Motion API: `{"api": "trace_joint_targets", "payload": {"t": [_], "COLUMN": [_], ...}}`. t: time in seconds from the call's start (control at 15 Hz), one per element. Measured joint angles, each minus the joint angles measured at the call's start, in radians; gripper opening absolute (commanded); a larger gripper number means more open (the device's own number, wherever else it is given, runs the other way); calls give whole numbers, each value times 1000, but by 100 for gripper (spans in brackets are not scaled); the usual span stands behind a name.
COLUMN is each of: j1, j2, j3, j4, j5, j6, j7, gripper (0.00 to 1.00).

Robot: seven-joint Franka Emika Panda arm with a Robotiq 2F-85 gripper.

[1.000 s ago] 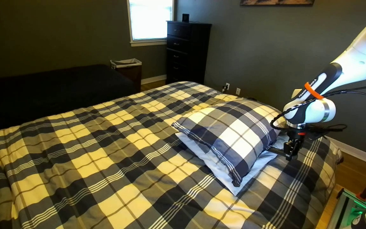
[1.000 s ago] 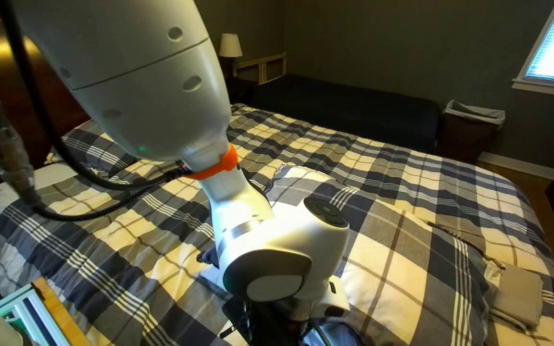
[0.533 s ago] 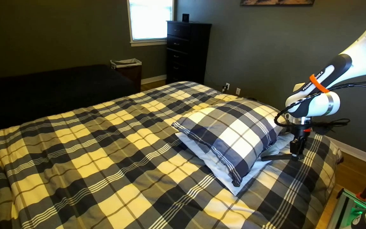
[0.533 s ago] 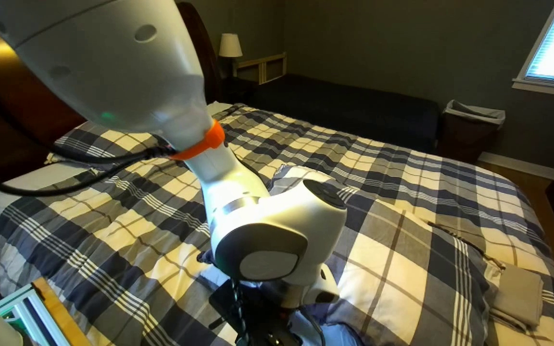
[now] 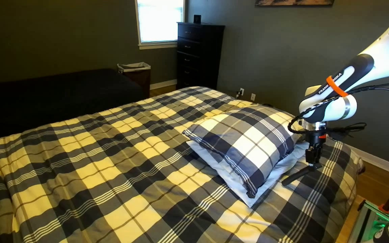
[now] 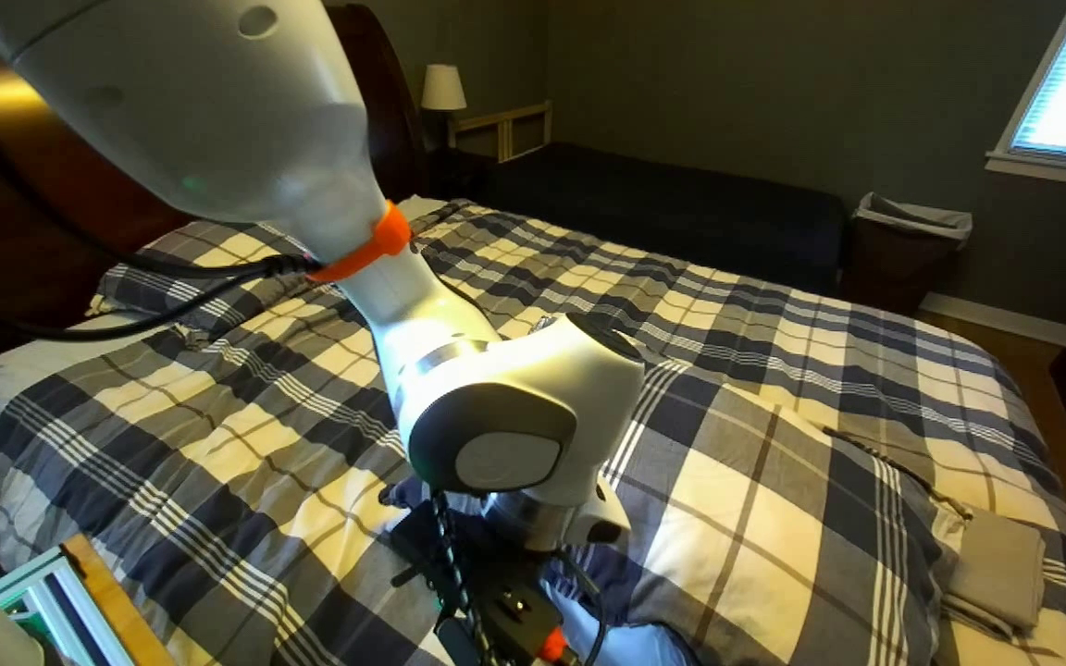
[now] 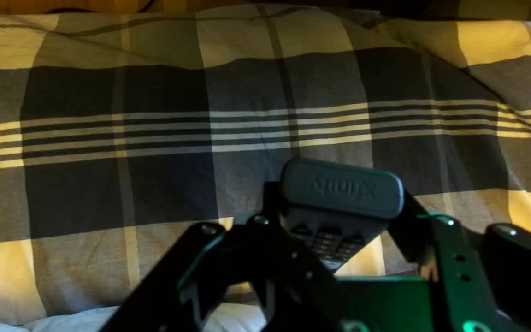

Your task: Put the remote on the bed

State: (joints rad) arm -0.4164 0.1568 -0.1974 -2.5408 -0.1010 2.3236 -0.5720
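The bed (image 5: 123, 175) with its yellow, black and white plaid comforter fills much of both exterior views (image 6: 774, 296) and lies below the gripper in the wrist view (image 7: 168, 92). My gripper (image 5: 312, 164) points down over the bed, beside the blue-white plaid pillow (image 5: 248, 141). It is shut on a dark grey remote (image 5: 295, 176), held near one end; the rest slants out and down toward the comforter. I cannot tell whether its far end touches. In the wrist view the remote's end face (image 7: 341, 186) sits between the fingers (image 7: 273, 198). In an exterior view the fingertips and remote are hidden.
A pale blue pillow (image 5: 245, 195) lies under the plaid pillow. A folded grey cloth (image 6: 996, 569) lies near the bed's edge. A metal frame (image 5: 370, 219) stands beside the bed. A black cable (image 6: 126, 328) hangs from the arm.
The gripper first shifted right, away from the pillow, then slightly back left. The remote, earlier pointing level toward the pillow, has swung away from it and now slants down. It stays gripped.
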Motion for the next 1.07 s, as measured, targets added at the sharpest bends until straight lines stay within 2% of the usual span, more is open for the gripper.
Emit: {"api": "trace_joint_targets", "payload": {"t": [0.47,1.07], "j1": [15,10], "j2": [0,10], "j3": [-47,-162], "j4": [30,36], "j5": [38,57], "j6": [16,205], "j7": [204,513], "gripper": [33,33]}}
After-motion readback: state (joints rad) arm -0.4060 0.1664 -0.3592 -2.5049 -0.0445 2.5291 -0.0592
